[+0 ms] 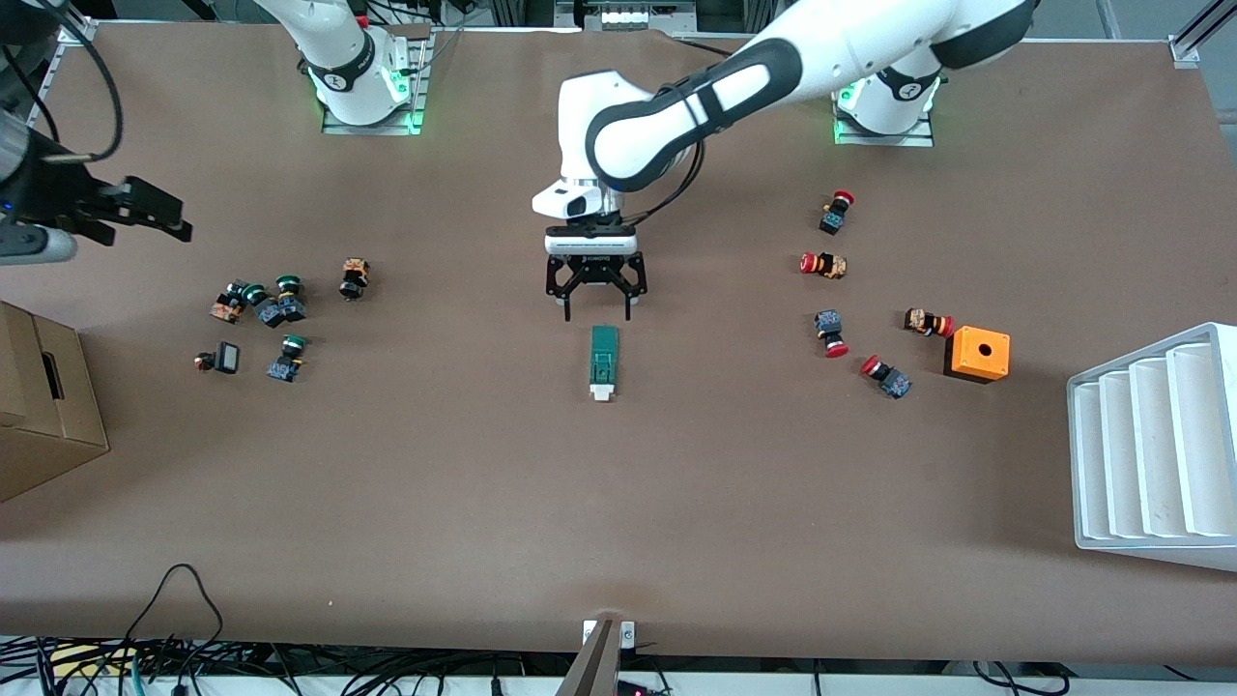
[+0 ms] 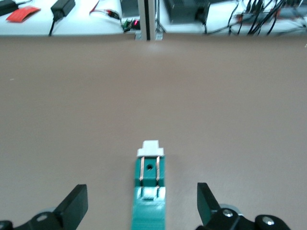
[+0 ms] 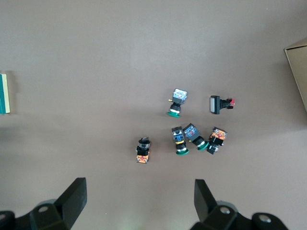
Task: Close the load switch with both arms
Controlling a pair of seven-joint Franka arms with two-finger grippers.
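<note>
The load switch [image 1: 604, 362] lies flat in the middle of the table, a narrow dark-green block whose white tab points toward the front camera. My left gripper [image 1: 598, 314] is open and empty, low over the table just off the switch's green end. In the left wrist view the switch [image 2: 149, 191] lies between the spread fingers [image 2: 72, 208], apart from both. My right gripper [image 1: 135, 208] is open and empty, up over the right arm's end of the table above the green-capped buttons. The right wrist view shows the fingers [image 3: 72, 201] and one end of the switch [image 3: 4, 93].
Several green-capped push buttons [image 1: 266, 309] lie toward the right arm's end, with a cardboard box [image 1: 43, 406] at the table's edge. Several red-capped buttons [image 1: 836, 329], an orange box with a hole [image 1: 978, 354] and a white stepped rack [image 1: 1155, 449] lie toward the left arm's end.
</note>
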